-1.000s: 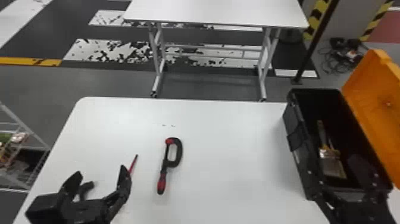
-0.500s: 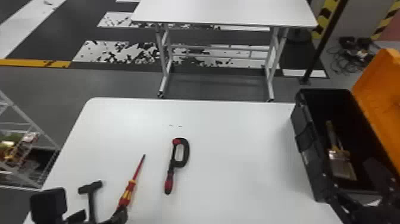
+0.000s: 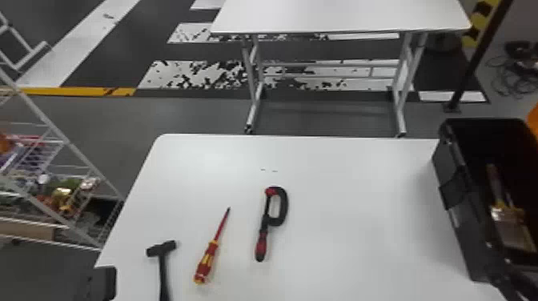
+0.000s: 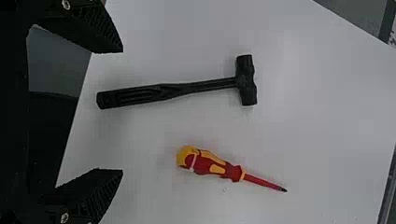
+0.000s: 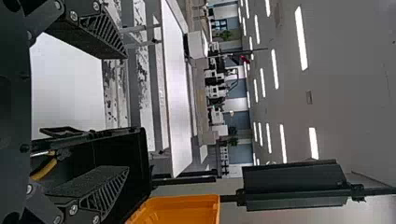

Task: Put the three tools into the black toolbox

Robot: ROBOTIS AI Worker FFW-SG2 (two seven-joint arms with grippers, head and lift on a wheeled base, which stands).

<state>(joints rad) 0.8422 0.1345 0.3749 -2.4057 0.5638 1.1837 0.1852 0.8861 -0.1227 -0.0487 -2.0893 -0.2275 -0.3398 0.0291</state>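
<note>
The three tools lie apart on the white tabletop (image 3: 344,224). The hammer (image 3: 162,256), furthest left, has its head pointing away from the robot; the screwdriver (image 3: 210,256) lies between it and the clamp (image 3: 273,216), its tip also pointing away. The clamp's red and black handle points back toward the robot. At the right stands the black toolbox (image 3: 456,216), its orange lid (image 3: 533,122) open and a paintbrush (image 3: 505,216) inside. The left pincer (image 3: 103,282) is at the near left, beside the hammer; in the left wrist view its two fingers are wide apart, with nothing held. The right pincer (image 3: 516,286) is at the near end of the toolbox, its fingers also spread wide and holding nothing. Another white table (image 3: 340,16) stands beyond.
</note>
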